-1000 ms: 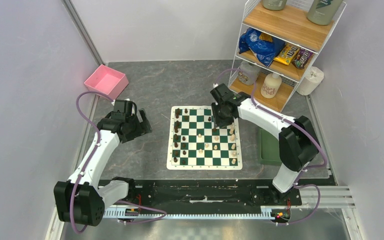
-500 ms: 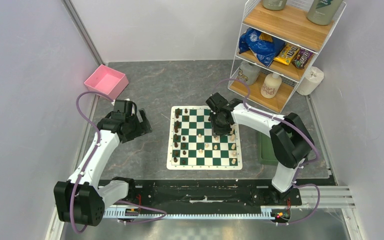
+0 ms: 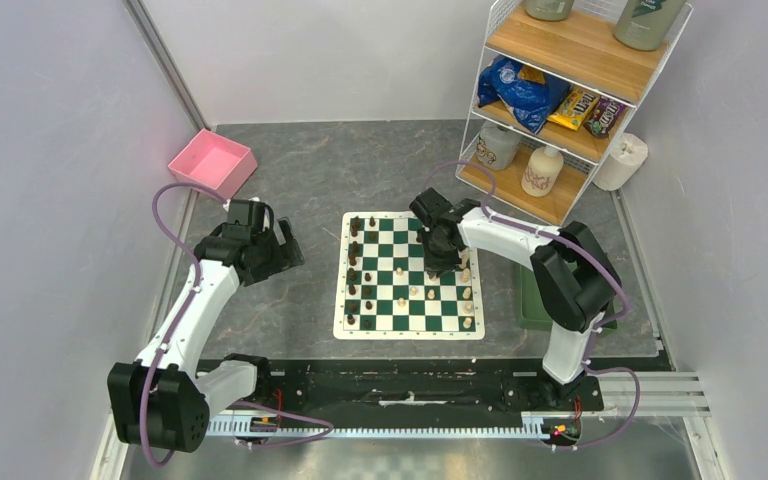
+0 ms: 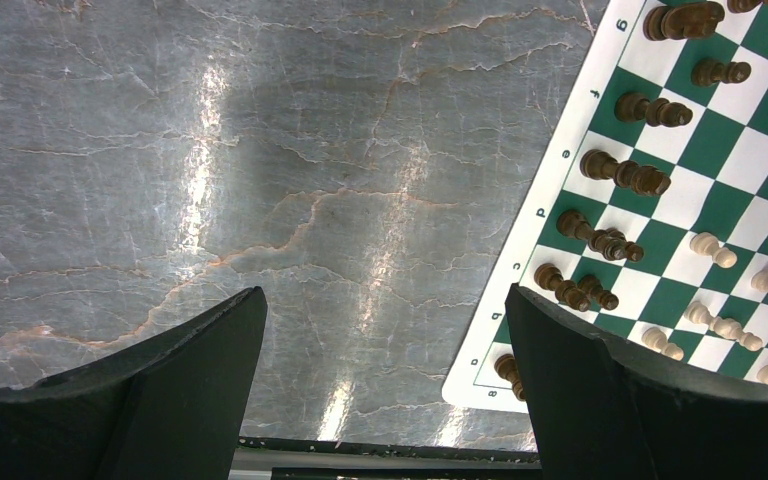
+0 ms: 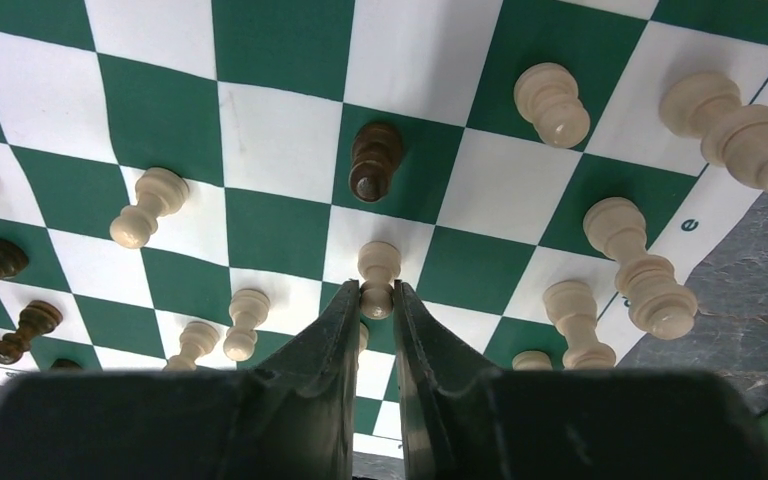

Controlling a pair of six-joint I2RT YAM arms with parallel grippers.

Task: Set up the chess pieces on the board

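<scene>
My right pincer (image 5: 378, 300) stands narrow at lower centre of the wrist frame, both fingertips (image 5: 345, 315) at the head of a pale pawn (image 5: 378, 265), its wide foot showing just above them. Whether its foot is clear of the board (image 5: 280, 40) I cannot tell. A dark pawn (image 5: 373, 160) stands one square further up the frame, and taller pale pieces (image 5: 640, 275) crowd the right side.

Seen from above, the board lies mid-frame, with dark pieces (image 3: 354, 262) ranked down its left columns.

My left pincer (image 4: 385, 295) gapes wide over bare grey table (image 4: 160, 150), holding nothing.

I judge the pawn light, stiff and smooth: turned wood, hard to damage but quick to slide out of flat pads or topple on its small foot. The narrow waist under the head looks the safest hold, taken squarely, with only light pressure, and set down upright so its neighbours are not knocked.
</scene>
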